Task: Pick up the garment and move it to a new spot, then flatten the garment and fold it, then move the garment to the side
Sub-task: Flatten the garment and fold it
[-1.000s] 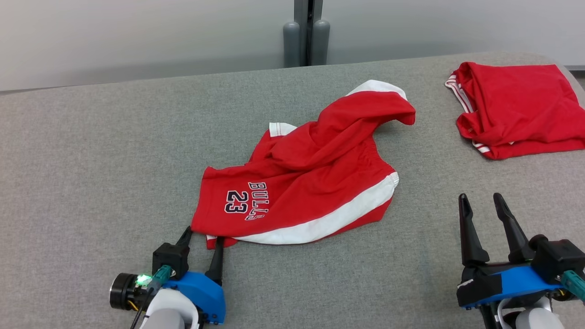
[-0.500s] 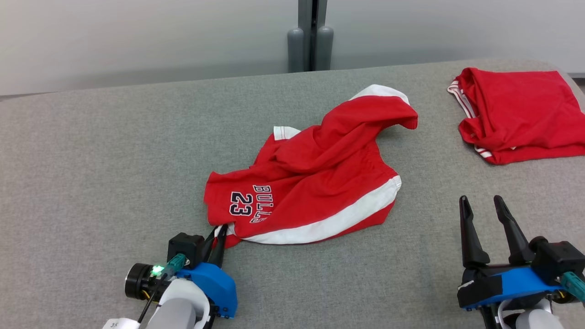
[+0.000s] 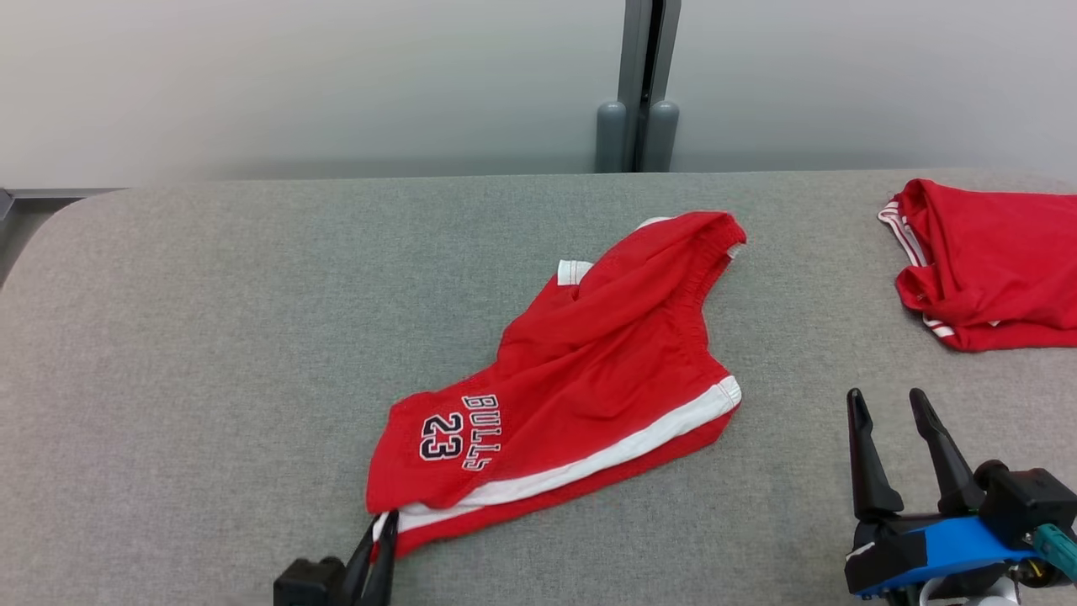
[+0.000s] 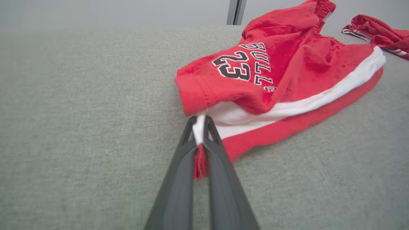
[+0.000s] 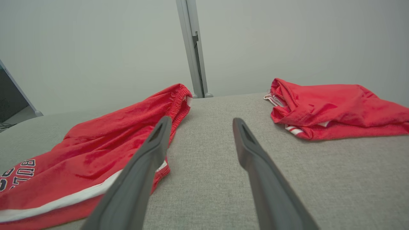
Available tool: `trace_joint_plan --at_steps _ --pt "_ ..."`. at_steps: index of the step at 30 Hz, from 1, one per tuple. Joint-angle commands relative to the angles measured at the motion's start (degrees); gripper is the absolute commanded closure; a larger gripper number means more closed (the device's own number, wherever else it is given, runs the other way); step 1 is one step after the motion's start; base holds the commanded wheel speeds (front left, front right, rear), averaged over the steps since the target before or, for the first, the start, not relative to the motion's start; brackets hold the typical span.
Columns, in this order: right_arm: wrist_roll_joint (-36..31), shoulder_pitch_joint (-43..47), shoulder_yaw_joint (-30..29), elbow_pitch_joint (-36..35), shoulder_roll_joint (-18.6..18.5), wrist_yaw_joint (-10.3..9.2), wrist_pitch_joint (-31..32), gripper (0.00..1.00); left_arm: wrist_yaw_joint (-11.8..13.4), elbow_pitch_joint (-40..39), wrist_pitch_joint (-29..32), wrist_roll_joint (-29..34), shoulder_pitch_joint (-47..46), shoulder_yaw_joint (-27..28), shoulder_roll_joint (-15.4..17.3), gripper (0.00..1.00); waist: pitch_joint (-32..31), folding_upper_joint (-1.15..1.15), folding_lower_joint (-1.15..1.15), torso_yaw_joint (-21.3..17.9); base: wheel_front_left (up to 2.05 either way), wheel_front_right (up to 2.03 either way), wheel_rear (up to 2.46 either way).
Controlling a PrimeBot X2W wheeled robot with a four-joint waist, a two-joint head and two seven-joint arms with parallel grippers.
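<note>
- Head view: The left gripper (image 3: 383,520) is seen at the bottom edge. Its two long dark fingers are drawn together on the near lower corner of the red jersey shorts with a white side stripe and a "BULLS 23" print (image 3: 580,379). The shorts lie crumpled near the middle of the grey fabric-covered table (image 3: 210,337), with the waistband end toward the far side. The right gripper (image 3: 885,396) is held low at the lower right, well apart from the shorts. Its fingers point away from the robot and are spread, with nothing between them. A second red garment with thin white stripes, loosely folded (image 3: 984,269), lies at the table's far right. A grey vertical post (image 3: 644,84) stands against the pale wall behind.
- Left wrist view: The pinch is given in close detail. White stripe cloth is clamped between the fingertips, and a small red fold is caught lower down between the fingers. The fingers are laid low, nearly along the table, and the printed leg rises just beyond the tips.
- Right wrist view: The parted fingers are seen over bare table, with the shorts to their left and the second garment to their right. The gathered elastic of the waistband, humped above the table, is made out here. A dark panel (image 5: 9,95) is visible at the left edge.
</note>
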Motion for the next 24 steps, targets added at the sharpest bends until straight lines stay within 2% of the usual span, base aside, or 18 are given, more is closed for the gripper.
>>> trace_joint_plan --at_steps 1,2,3,4,16,24 --pt "0.58 0.95 -0.01 -0.21 -0.08 0.01 0.18 0.0 0.29 -0.46 -0.24 -0.17 1.2 0.19 0.45 1.0 -0.01 0.0 0.01 0.1 0.0 0.0 0.0" --pt "0.6 0.94 -0.01 -0.27 -0.08 0.01 0.29 0.0 0.24 -0.78 -0.24 -0.24 2.23 -0.06 0.47 1.0 -0.09 0.0 0.01 0.24 0.0 0.0 0.0" --pt "0.54 0.98 -0.04 -0.32 -0.08 0.01 0.3 0.0 0.24 -1.27 -0.24 -0.57 2.84 -0.02 0.38 0.8 -0.17 0.0 0.01 0.38 0.0 0.0 0.0" --pt "0.45 1.11 -0.1 -0.33 -0.08 0.01 0.32 0.0 0.35 -1.67 -0.25 -0.49 3.35 -0.17 0.37 0.0 -0.3 0.0 0.01 0.49 0.0 0.0 0.0" --pt "-0.26 1.89 0.3 -1.02 -0.08 0.01 0.91 0.0 2.29 -15.84 -0.25 -0.13 1.88 4.45 -0.64 0.0 -2.7 0.0 0.01 -0.51 0.0 0.0 0.0" --pt "-0.79 2.37 0.09 -2.41 -0.96 0.01 0.62 0.0 3.98 -18.86 -0.25 0.66 0.85 9.86 -0.3 0.0 -4.05 0.0 0.01 -2.7 0.0 0.0 0.0"
